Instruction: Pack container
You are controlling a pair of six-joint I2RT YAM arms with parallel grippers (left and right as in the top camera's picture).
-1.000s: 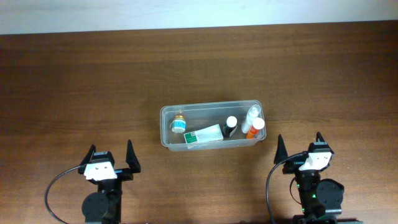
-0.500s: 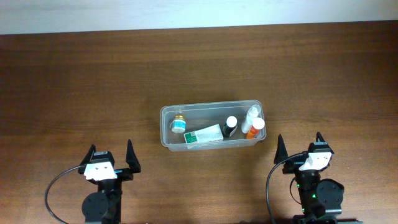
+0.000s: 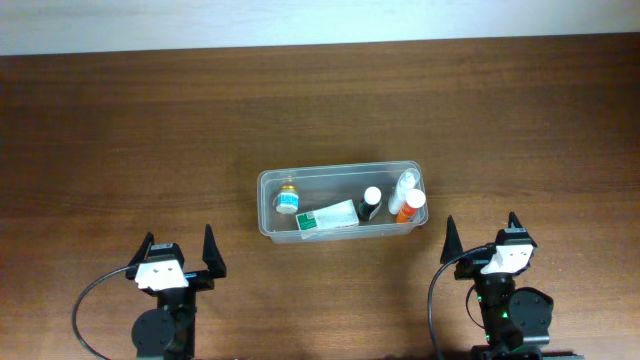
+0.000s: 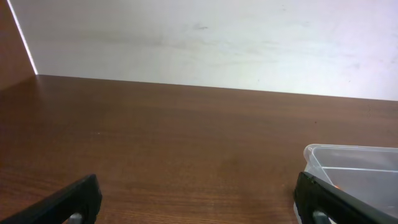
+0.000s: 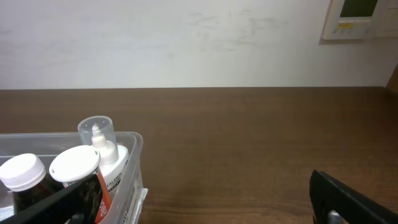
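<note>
The clear plastic container (image 3: 268, 186) sits mid-table. In it are a small bottle with a blue label (image 3: 288, 199), a white and green tube (image 3: 328, 216), a dark bottle with a white cap (image 3: 371, 203), an orange bottle with a white cap (image 3: 410, 205) and a white bottle with a clear cap (image 3: 404, 186). My left gripper (image 3: 180, 252) is open and empty, near the front edge, left of the container. My right gripper (image 3: 481, 236) is open and empty, just front-right of it. The right wrist view shows the container's corner (image 5: 132, 163) and the white bottle (image 5: 102, 146).
The brown wooden table (image 3: 120, 140) stretches round the container. A white wall (image 4: 205, 37) runs along the far edge. A wall-mounted control panel (image 5: 356, 18) shows at upper right in the right wrist view. The container's corner (image 4: 348, 163) shows at lower right in the left wrist view.
</note>
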